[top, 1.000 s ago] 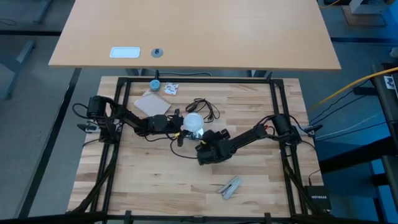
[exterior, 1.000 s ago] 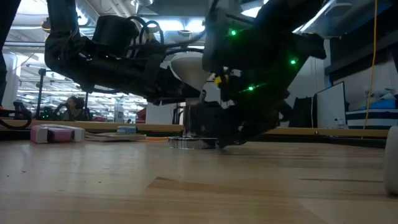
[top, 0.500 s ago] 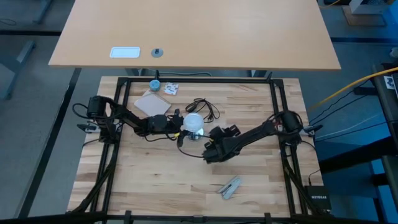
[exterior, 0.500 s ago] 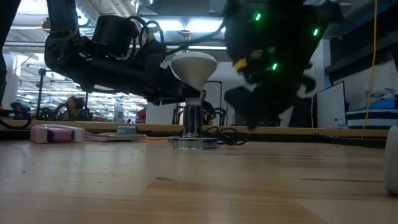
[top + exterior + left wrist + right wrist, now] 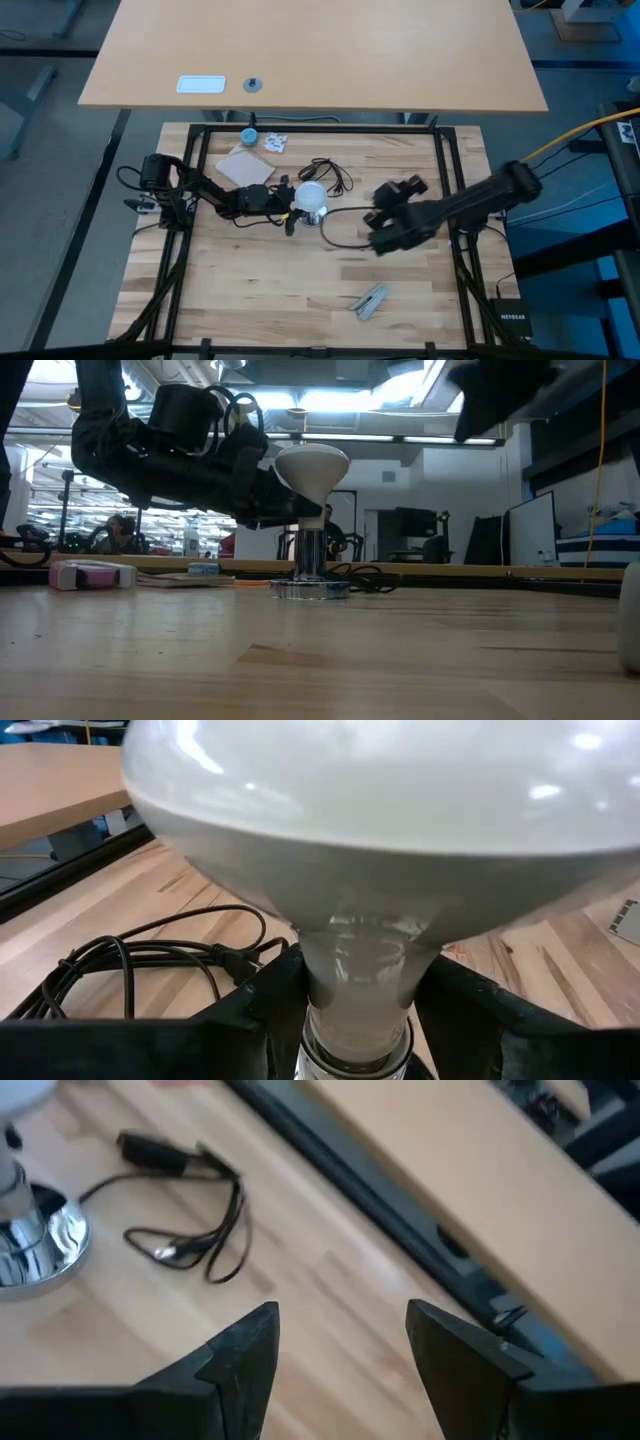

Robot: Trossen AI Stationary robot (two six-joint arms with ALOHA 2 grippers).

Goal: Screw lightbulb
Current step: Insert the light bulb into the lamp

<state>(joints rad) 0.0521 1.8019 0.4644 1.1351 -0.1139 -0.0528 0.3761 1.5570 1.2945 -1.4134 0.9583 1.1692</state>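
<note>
**Frosted bulb seated, left gripper at its neck**

White lightbulb (image 5: 311, 468) stands upright in the chrome socket base (image 5: 309, 588). Left gripper (image 5: 345, 1010) clasps its narrow neck; right gripper (image 5: 388, 213) hangs spread and empty, well apart. Next, I judge: twist it tight.

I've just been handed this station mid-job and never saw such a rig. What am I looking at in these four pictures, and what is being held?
Two dark robot arms work at a wooden table. One picture looks straight down, one looks level across the tabletop, and one comes from each wrist. The left tool is closed around the narrow neck of the lightbulb, which stands upright in a shiny silver base with a black cord. The right tool hangs open and empty, off to the right of the bulb. Also on the table: a blue cap, a brown card and a grey clip-like item.
</note>
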